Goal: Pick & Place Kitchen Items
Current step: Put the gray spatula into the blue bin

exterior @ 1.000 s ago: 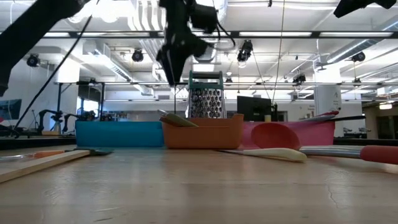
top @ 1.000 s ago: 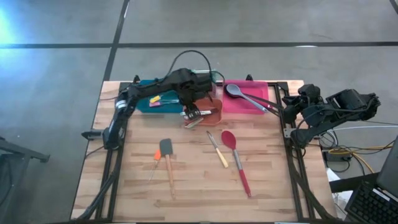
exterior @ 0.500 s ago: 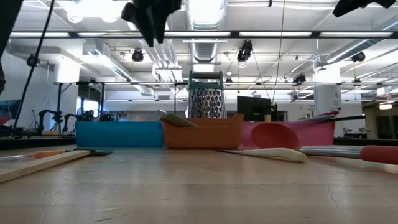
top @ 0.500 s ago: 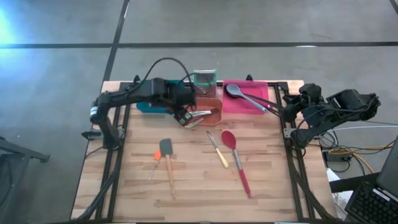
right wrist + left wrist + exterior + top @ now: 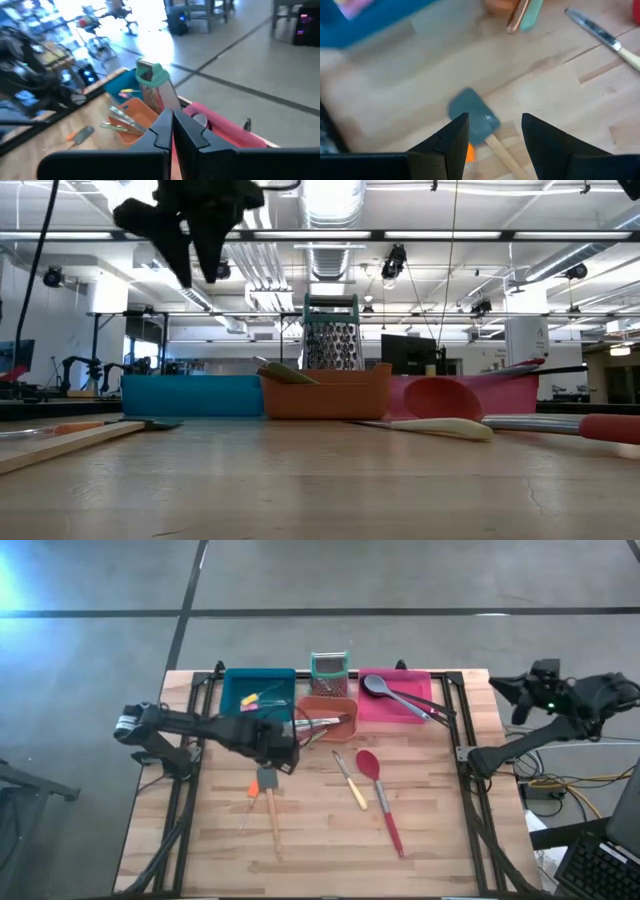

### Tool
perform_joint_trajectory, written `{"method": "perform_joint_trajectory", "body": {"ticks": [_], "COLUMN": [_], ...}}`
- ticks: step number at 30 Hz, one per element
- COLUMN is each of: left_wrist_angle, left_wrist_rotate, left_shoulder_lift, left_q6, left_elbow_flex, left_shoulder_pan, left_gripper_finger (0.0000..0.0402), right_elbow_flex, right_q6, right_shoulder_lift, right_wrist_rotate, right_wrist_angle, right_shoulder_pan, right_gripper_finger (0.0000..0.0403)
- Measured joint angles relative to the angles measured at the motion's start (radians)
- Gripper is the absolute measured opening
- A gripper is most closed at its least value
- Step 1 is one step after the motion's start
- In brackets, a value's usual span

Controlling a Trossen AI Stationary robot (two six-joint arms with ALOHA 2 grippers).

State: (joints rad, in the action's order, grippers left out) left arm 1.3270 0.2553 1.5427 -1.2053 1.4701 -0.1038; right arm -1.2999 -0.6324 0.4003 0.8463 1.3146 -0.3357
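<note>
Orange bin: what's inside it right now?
The orange bin holds a few slim metal-looking utensils lying across it, ends poking over its left rim. Anything beneath them is covered.

The left arm reaches in from nine o'clock, well above the surface, left of its middle, its left claw [image 5: 492,137] empty with fingers [image 5: 451,142] spread apart, pointing down. The right arm is folded off the three o'clock edge, its right claw [image 5: 171,131] closed, fingers pressed together.
</note>
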Motion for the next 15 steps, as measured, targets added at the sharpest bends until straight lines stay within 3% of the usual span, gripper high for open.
{"method": "perform_joint_trajectory", "body": {"ticks": [8, 15], "left_wrist_angle": [-0.250, -0.303], "left_wrist_rotate": [-0.080, -0.113], "left_shoulder_lift": [-0.030, -0.028], "left_q6": [-0.188, -0.323], "left_elbow_flex": [-0.246, -0.336], "left_shoulder_pan": [-0.046, -0.085], "left_gripper_finger": [0.0182, 0.0167], "right_elbow_flex": [0.053, 0.131], "right_q6": [0.000, 0.000], "right_shoulder_lift": [-0.144, -0.224], "right_wrist_rotate": [-0.138, -0.144], "right_wrist_angle": [0.167, 0.201], "right_shoulder_pan": [0.000, 0.000], "right_gripper_finger": [0.0008, 0.0008]}}
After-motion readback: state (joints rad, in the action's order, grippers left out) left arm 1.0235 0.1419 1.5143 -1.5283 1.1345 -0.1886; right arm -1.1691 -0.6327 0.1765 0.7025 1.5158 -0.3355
